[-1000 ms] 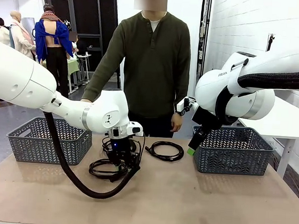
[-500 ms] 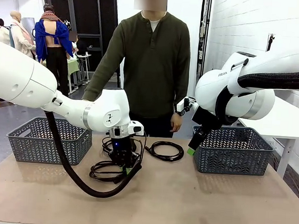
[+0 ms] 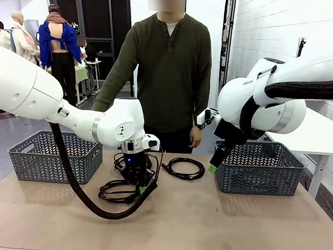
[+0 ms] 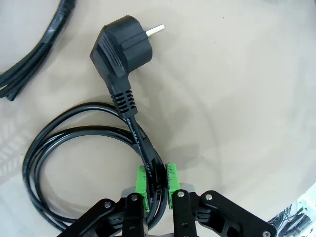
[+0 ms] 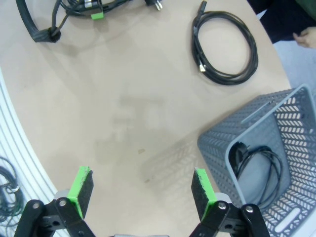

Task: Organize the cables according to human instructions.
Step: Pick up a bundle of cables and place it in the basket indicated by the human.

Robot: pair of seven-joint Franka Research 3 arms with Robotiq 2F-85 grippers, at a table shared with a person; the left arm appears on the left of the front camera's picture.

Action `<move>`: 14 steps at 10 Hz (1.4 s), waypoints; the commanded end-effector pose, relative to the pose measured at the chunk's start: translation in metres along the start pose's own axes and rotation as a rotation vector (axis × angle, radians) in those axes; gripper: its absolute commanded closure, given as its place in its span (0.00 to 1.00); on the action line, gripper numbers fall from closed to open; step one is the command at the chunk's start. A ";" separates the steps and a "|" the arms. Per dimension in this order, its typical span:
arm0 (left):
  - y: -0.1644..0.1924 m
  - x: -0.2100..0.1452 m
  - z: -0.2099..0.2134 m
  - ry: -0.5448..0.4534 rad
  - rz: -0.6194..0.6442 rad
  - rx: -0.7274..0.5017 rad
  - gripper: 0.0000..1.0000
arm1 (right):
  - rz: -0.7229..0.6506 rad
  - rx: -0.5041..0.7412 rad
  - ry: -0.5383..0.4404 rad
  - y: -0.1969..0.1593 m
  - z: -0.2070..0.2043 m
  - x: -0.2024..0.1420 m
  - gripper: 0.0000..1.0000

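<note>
A coiled black cable (image 3: pixel 111 190) lies on the table left of centre. My left gripper (image 3: pixel 140 184) stands over it, pointing down. In the left wrist view, the left gripper (image 4: pixel 157 190) is shut, its green pads (image 4: pixel 143 185) pinching the strands of this cable (image 4: pixel 74 136); the plug (image 4: pixel 121 47) lies flat beyond. A second cable (image 3: pixel 184 168) lies coiled near the far edge, also seen as a coil (image 5: pixel 226 47) from the right wrist. A third cable (image 5: pixel 256 168) rests in the right basket. My right gripper (image 5: pixel 142 190) hangs open and empty, high above the table, by the basket (image 3: pixel 213 164).
A grey basket (image 3: pixel 50 158) stands at the far left and another grey basket (image 3: pixel 260 169) at the far right. More black cable (image 3: pixel 120 162) lies just behind my left gripper. A person stands at the far edge, one hand (image 3: pixel 196 136) hanging near the table.
My left gripper's jaws have closed on the cable's strands. The right arm has not moved.
</note>
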State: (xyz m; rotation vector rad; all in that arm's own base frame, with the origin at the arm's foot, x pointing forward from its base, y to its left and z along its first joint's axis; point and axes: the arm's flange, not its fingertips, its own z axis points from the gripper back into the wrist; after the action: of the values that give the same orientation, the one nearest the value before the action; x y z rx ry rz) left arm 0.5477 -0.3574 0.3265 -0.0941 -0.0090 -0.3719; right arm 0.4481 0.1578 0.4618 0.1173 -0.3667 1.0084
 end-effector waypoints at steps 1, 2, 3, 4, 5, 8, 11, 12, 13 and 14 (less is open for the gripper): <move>-0.010 -0.015 0.034 -0.009 -0.003 0.105 1.00 | -0.004 -0.002 0.001 0.000 -0.001 -0.001 0.00; -0.014 -0.018 0.052 -0.010 -0.027 0.129 1.00 | -0.004 -0.002 0.001 0.000 -0.001 -0.001 0.00; -0.017 -0.021 0.068 -0.006 -0.054 0.142 1.00 | -0.004 -0.002 0.001 0.000 -0.001 -0.001 0.00; -0.018 -0.025 0.086 -0.014 -0.081 0.150 1.00 | -0.004 -0.002 0.001 0.000 -0.001 -0.001 0.00; -0.017 -0.028 0.102 -0.029 -0.100 0.144 1.00 | -0.004 -0.002 0.001 0.000 -0.001 -0.001 0.00; -0.003 -0.033 0.157 -0.063 -0.181 0.169 1.00 | -0.004 -0.002 0.001 0.000 -0.001 -0.001 0.00; 0.034 -0.037 0.192 -0.053 -0.300 0.159 1.00 | -0.004 -0.002 0.001 0.000 -0.001 -0.001 0.00; 0.049 -0.041 0.200 -0.059 -0.339 0.150 1.00 | -0.004 -0.002 0.001 0.000 -0.001 -0.001 0.00; 0.067 -0.045 0.208 -0.059 -0.330 0.151 1.00 | -0.004 -0.002 0.001 0.000 -0.001 -0.001 0.00; 0.080 -0.047 0.213 -0.075 -0.312 0.139 1.00 | -0.004 -0.002 0.001 0.000 -0.001 -0.001 0.00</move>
State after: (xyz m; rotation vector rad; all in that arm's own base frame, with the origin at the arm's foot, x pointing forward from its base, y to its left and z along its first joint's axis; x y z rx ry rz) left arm 0.5411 -0.2606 0.5262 0.0624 -0.1234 -0.6793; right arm 0.4482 0.1574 0.4618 0.1174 -0.3669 1.0077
